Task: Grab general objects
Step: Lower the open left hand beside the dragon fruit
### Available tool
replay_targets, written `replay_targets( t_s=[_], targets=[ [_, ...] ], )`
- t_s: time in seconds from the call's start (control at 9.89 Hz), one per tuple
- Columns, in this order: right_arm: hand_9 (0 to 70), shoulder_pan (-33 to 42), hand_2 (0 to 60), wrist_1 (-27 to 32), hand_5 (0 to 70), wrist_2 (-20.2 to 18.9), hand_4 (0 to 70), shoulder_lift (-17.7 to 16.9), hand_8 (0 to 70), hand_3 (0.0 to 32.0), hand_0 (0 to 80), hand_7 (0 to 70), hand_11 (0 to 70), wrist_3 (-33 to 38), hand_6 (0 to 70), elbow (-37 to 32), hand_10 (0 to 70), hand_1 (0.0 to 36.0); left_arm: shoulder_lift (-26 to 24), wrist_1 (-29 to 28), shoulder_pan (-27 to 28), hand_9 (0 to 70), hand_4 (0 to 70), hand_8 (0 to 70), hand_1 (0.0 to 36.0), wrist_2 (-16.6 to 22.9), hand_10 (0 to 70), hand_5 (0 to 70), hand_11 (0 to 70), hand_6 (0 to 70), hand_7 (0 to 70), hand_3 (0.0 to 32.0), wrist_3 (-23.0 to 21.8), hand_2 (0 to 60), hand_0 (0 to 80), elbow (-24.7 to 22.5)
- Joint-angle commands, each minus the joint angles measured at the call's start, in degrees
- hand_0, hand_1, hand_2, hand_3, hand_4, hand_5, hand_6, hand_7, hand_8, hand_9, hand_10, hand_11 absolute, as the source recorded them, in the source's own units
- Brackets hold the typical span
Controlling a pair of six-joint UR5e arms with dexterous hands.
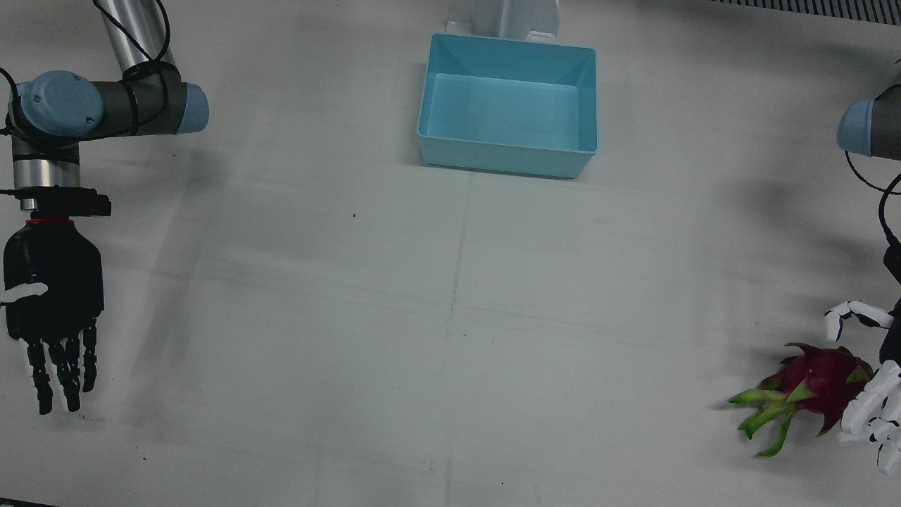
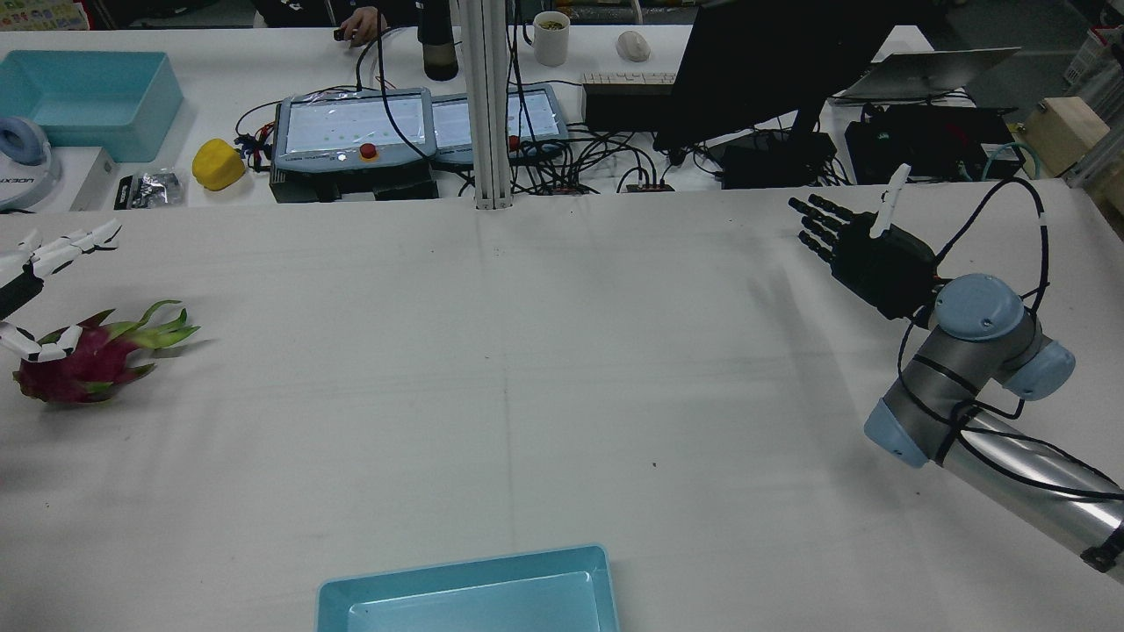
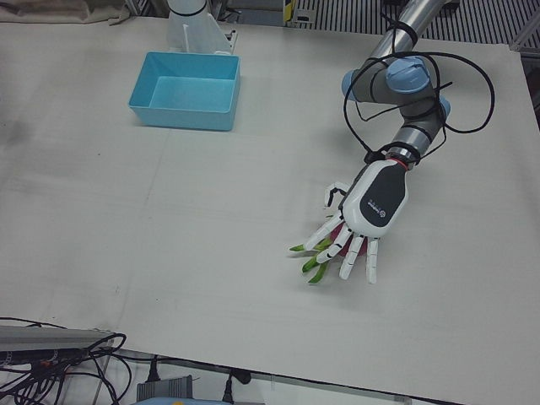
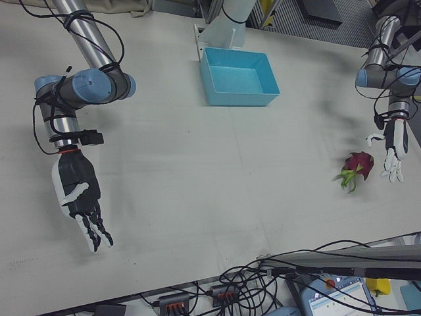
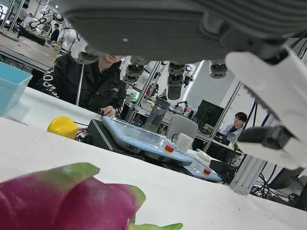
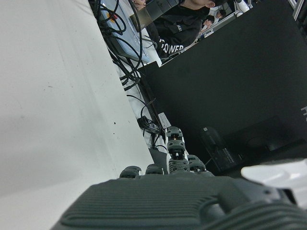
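Over at the left edge of the rear view, the white left hand (image 2: 35, 290) hangs spread above the dragon fruit (image 2: 88, 358), fingers apart and not yet closed on it. The fruit lies on the table (image 2: 527, 351) just beneath the palm, its long axis pointing toward the middle, green tips leading. Nothing stands between them. Nearer the robot sits the blue bin (image 2: 465, 592), empty. Far right, the black right hand (image 2: 865, 250) hovers open, well apart.
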Motion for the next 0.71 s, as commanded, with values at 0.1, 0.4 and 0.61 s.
replay_targets(
  t_s=[0.1, 0.4, 0.61],
  targets=[
    [0.0, 0.0, 0.0, 0.0, 0.0, 0.0, 0.0, 0.0, 0.0, 0.0, 0.0, 0.0, 0.0, 0.0, 0.0, 0.0, 0.0, 0.0, 0.2, 2.5, 2.3, 16.2, 0.0, 0.0, 22.5, -2.7, 0.0, 0.0, 0.0, 0.0, 70.0, 32.0, 10.1, 60.0, 36.7, -0.8],
    [0.0, 0.0, 0.0, 0.0, 0.0, 0.0, 0.0, 0.0, 0.0, 0.0, 0.0, 0.0, 0.0, 0.0, 0.0, 0.0, 0.0, 0.0, -0.3, 3.9, 8.2, 13.9, 0.0, 0.0, 15.5, -7.6, 0.0, 0.0, 0.0, 0.0, 70.0, 32.0, 10.9, 59.4, 16.9, -0.6],
    [0.0, 0.0, 0.0, 0.0, 0.0, 0.0, 0.0, 0.0, 0.0, 0.0, 0.0, 0.0, 0.0, 0.0, 0.0, 0.0, 0.0, 0.0, -3.2, 7.6, 11.5, 5.8, 0.0, 0.0, 3.5, -9.4, 0.0, 0.0, 0.0, 0.0, 36.4, 32.0, 13.3, 38.0, 0.0, -0.4]
  ],
)
